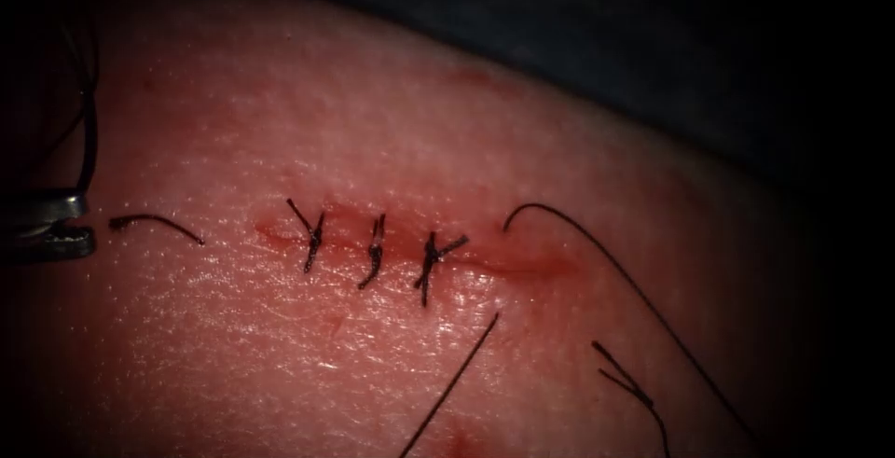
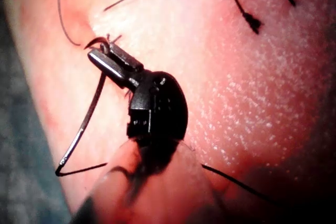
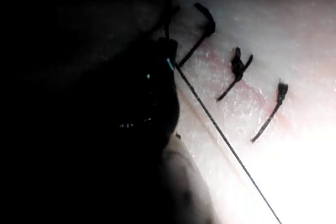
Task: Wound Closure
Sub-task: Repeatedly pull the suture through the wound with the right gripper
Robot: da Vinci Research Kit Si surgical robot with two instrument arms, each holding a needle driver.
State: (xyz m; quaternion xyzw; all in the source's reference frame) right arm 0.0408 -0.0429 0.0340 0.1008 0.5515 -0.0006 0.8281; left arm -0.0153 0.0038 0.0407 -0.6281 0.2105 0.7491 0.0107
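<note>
The left hand [image 1: 56, 225], at nine o'clock from the cut [image 1: 522, 262], grips the needle [image 2: 84, 124] near its tip, clear of the tissue [image 1: 280, 355]. Thread [image 1: 643, 299] trails at four o'clock. The right hand's [image 3: 168, 56] state I cannot tell.

We find open tissue [image 1: 280, 355] at 7 o'clock of the cut [image 1: 410, 245], between the three stitches [image 1: 375, 251] and the left tool [image 1: 56, 227] at 9. Toward 4 and 5 o'clock, long thread [image 1: 643, 299] and cut ends [image 1: 629, 385] cross the way. The left tool's jaws grip the needle [image 2: 84, 124] near one end, off the tissue.
</note>
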